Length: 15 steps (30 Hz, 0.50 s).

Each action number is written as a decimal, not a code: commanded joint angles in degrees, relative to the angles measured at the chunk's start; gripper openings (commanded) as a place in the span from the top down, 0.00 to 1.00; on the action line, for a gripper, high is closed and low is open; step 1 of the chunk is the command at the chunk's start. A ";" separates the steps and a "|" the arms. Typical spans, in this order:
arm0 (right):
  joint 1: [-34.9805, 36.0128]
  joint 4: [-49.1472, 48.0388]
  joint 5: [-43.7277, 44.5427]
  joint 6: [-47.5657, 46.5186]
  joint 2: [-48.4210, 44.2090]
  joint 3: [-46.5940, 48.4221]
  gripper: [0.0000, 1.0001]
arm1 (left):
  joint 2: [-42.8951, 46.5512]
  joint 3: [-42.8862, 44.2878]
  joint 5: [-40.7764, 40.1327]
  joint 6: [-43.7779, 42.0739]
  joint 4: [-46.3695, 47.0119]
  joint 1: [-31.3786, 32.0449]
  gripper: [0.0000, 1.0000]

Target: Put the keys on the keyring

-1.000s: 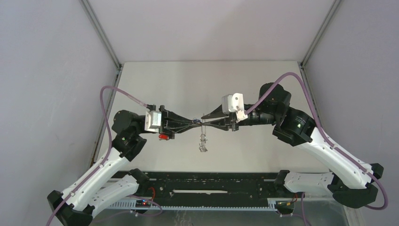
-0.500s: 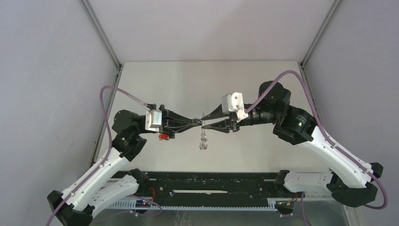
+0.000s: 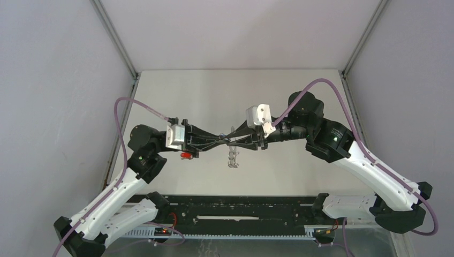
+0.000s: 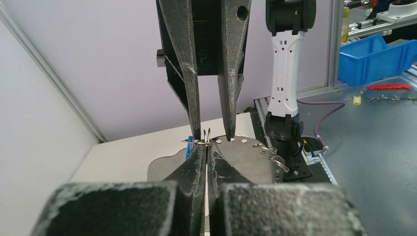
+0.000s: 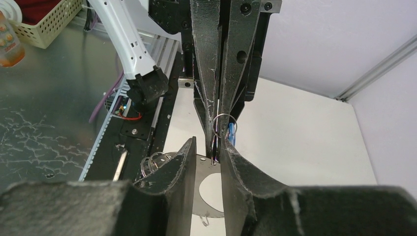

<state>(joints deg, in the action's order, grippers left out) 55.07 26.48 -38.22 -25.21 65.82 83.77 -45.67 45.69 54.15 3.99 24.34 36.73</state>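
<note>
your left end effector (image 4: 206, 147) clenched on the keyring (image 4: 200, 142), steadying it | right end effector (image 4: 211, 136) released, straddling from 12 o'clock | blue key (image 4: 189, 148) at 9 o'clock

Nothing legible anywhere in the cell. White camera housing (image 3: 175, 137) on the left wrist: blank face. Bottle (image 5: 10, 44) at 10 o'clock in the right wrist view carried a printed label, too blurred to read. Small circuit board (image 3: 160, 231) at 7 o'clock from above: markings too small to make out.
</note>
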 commanded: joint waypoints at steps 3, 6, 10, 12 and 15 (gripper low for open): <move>0.23 -1.21 -0.37 0.70 -0.02 1.83 0.74 | 0.99 -0.56 -1.06 -1.05 1.93 0.16 1.00; 0.22 -0.85 -0.26 0.54 0.18 1.95 0.87 | 1.02 -0.67 -1.05 -1.17 1.94 0.13 1.00; 0.38 -1.27 1.55 0.47 -0.12 1.61 1.00 | 1.02 -0.83 -1.32 -1.66 1.08 0.18 1.00; 0.52 -1.77 2.77 0.45 -0.48 1.00 1.00 | 1.00 -0.89 -1.90 -2.22 0.25 0.18 1.00; 0.51 -2.47 4.73 0.91 -1.15 -0.18 1.00 | 0.97 -0.63 -2.81 -3.24 -1.58 0.12 1.00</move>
<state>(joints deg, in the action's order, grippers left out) 55.20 26.33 -36.10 -25.21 65.87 83.74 -45.56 45.69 53.69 2.96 23.38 36.80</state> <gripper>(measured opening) 0.006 0.005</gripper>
